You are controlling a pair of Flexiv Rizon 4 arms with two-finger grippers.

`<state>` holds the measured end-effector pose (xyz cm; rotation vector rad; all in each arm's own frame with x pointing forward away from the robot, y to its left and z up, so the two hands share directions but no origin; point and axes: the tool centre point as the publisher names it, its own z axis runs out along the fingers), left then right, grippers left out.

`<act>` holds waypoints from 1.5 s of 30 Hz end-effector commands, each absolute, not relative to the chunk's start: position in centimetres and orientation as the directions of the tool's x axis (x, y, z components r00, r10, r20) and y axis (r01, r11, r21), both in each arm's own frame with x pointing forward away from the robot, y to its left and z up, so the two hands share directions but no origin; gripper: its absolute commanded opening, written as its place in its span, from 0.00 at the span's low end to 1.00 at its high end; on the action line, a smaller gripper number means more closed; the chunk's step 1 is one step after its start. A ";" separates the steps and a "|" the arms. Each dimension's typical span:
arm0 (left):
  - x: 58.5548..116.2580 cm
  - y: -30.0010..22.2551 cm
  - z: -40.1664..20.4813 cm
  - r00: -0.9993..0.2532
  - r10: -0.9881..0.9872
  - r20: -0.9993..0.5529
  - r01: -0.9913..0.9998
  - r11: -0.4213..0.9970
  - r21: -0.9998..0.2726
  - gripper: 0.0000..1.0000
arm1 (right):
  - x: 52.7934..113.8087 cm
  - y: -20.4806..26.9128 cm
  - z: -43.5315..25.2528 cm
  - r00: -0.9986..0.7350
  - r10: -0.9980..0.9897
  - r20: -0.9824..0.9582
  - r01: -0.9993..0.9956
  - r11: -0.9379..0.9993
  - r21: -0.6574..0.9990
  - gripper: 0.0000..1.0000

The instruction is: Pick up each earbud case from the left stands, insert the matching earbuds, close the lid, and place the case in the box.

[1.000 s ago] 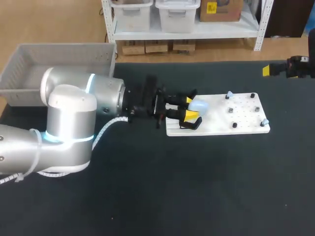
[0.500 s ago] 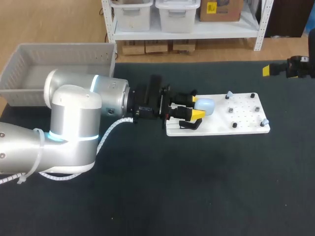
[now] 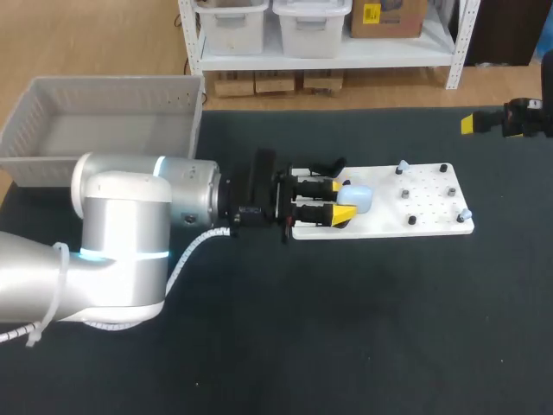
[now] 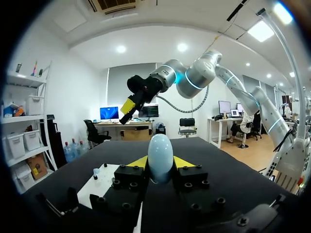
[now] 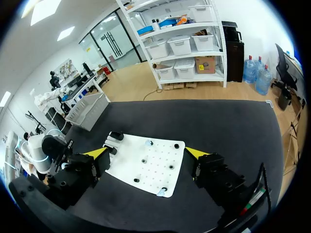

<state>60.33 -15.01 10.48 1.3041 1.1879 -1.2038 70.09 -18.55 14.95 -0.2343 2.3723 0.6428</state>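
The left arm (image 3: 130, 233) comes in from the left and lies low across the black table (image 3: 346, 328), its wrist pointing right. The left gripper (image 3: 342, 201) is at the left end of a white board (image 3: 428, 207), and a pale blue case (image 3: 361, 199) is pinched between its two yellow tips. A black stand (image 3: 325, 166) shows just beyond the fingers, on the far side. The board carries several small black pegs (image 3: 412, 220) and two pale blue earbuds, one (image 3: 403, 164) at its far edge and one (image 3: 466, 213) at its near right corner. A grey box (image 3: 104, 84) sits at the far left corner. The right gripper (image 3: 492, 123) hangs at the far right edge, well apart from the board.
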 end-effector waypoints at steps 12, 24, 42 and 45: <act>60.2 -15.0 10.4 0.057 0.034 -0.998 0.998 -0.037 0.056 0.00 | 70.1 -18.6 15.0 -0.766 0.000 -0.643 -0.325 0.863 0.387 1.00; 60.2 -15.0 10.4 0.057 0.034 -0.998 0.998 -0.037 0.056 0.00 | 65.8 -15.4 17.4 -0.703 -0.131 -0.699 -0.448 0.845 0.292 1.00; 60.2 -15.0 10.4 0.057 0.034 -0.998 0.998 -0.037 0.056 0.00 | 59.3 -9.6 15.8 -0.707 -0.258 -0.658 -0.559 0.774 0.297 1.00; 60.2 -15.0 10.4 0.057 0.034 -0.998 0.998 -0.037 0.056 0.00 | 58.6 -8.5 15.3 -0.710 -0.281 -0.645 -0.578 0.757 0.306 1.00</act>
